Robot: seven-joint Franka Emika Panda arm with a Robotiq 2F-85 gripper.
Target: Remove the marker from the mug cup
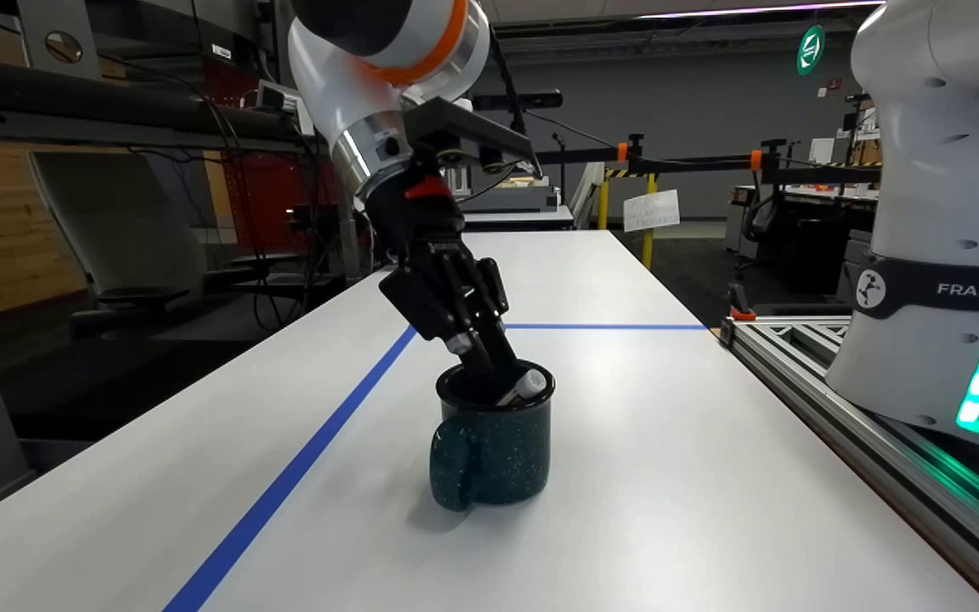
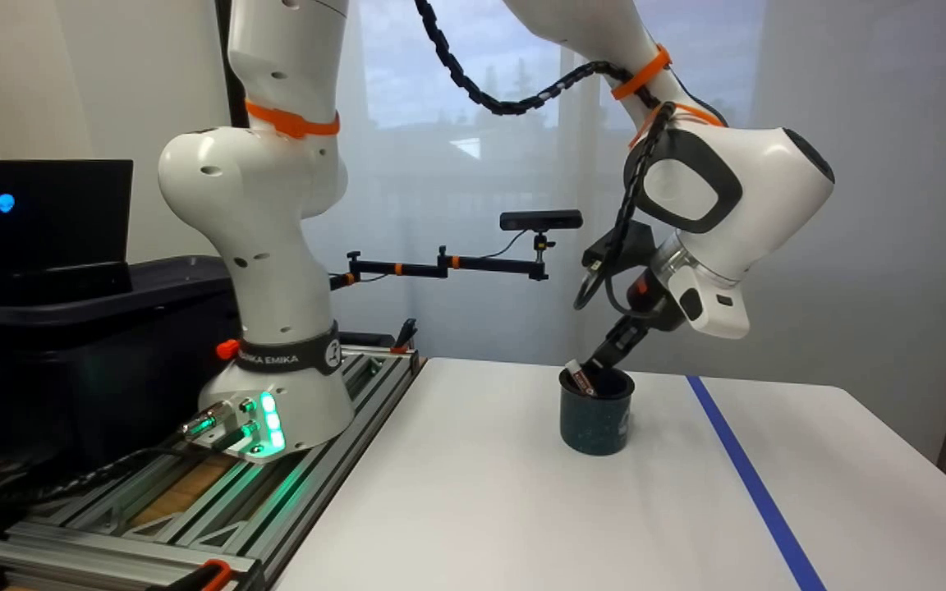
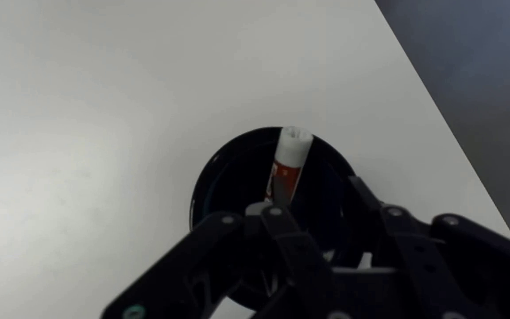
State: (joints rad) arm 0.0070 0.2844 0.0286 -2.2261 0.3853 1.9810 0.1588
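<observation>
The mug cup point(image 1: 502, 463) is a dark teal speckled mug standing upright on the white table; it also shows in an exterior view point(image 2: 594, 428) and in the wrist view point(image 3: 206, 181). The marker point(image 1: 527, 387) leans inside it, its white end at the rim. A red label shows on it in an exterior view point(image 2: 580, 379) and in the wrist view point(image 3: 292, 153); its lower part is hidden. My gripper point(image 3: 321, 190) is open, tilted, with its fingertips at the mug's mouth. The left finger overlaps the marker in the wrist view; I cannot tell whether they touch.
A blue tape line point(image 1: 311, 455) runs along the white table point(image 1: 668, 476) beside the mug. The robot base point(image 2: 276, 402) stands on a metal frame at the table's edge. A camera on a boom point(image 2: 540, 220) is behind the table.
</observation>
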